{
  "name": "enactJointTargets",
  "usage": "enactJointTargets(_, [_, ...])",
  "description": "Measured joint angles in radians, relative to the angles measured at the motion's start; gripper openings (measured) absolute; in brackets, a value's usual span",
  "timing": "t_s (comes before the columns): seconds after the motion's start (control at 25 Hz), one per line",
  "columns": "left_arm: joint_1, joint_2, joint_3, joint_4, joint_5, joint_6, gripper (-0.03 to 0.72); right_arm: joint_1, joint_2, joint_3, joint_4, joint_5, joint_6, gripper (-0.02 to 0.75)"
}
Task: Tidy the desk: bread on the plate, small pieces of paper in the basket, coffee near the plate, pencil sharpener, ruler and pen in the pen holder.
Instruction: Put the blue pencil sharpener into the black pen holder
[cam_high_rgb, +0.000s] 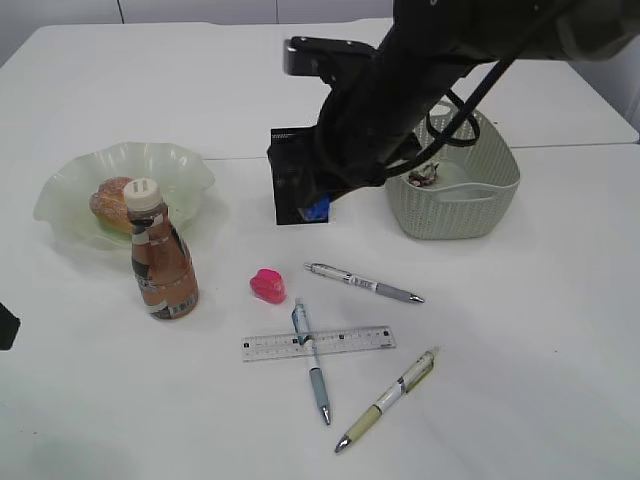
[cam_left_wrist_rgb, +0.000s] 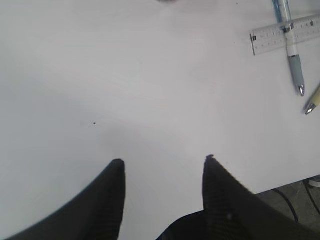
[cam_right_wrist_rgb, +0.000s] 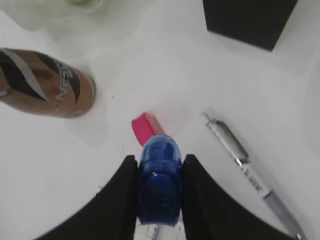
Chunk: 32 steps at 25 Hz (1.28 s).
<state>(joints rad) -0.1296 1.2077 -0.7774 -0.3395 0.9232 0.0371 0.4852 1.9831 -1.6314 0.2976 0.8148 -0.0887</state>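
The right tool (cam_right_wrist_rgb: 159, 192) is closed on a blue pencil sharpener (cam_right_wrist_rgb: 159, 182), held between its two black fingers. In the exterior view this tool (cam_high_rgb: 316, 208) hangs above the surface (cam_high_rgb: 520, 330), just in front of the black pen holder (cam_high_rgb: 290, 185), a little toward its right side. So the holder lies on the far side of the tool and very close to it; I judge that the coming move is a short one, up and away from the near edge, to bring the sharpener over the opening. The right arm is clearly the nearer one.

The left tool (cam_left_wrist_rgb: 162, 165) is open and empty, well above a bare part of the surface at the near left.

A pink sharpener (cam_high_rgb: 267, 286) lies below the right tool, toward the near side. Nearer lie the ruler (cam_high_rgb: 318, 343), long axis left to right, and three pens (cam_high_rgb: 365, 284). The bread (cam_high_rgb: 108, 200) is on the plate (cam_high_rgb: 180, 165), the coffee bottle (cam_high_rgb: 163, 262) stands just beside it, and the basket (cam_high_rgb: 455, 205) is at the right.
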Motion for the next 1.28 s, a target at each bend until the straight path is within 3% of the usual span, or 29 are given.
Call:
enactJointTargets(0.36, [0.0,0.0,0.0,0.0,0.034,0.0,0.37,-0.088,0.0,-0.004,0.125,-0.265,-0.188,0.185])
enactJointTargets(0.68, [0.0,0.0,0.0,0.0,0.037,0.0,0.37,-0.132,0.145,-0.188,0.459,-0.333,-0.451,0.185])
enactJointTargets(0.76, [0.0,0.0,0.0,0.0,0.04,0.0,0.37,-0.132,0.202,-0.241,0.498,-0.335,-0.492,0.185])
enactJointTargets(1.0, [0.0,0.0,0.0,0.0,0.052,0.0,0.37,-0.132,0.312,-0.343,0.519,-0.339,-0.517,0.185])
enactJointTargets(1.28, [0.0,0.0,0.0,0.0,0.06,0.0,0.37,-0.132,0.333,-0.35,0.522,-0.369,-0.575,0.185])
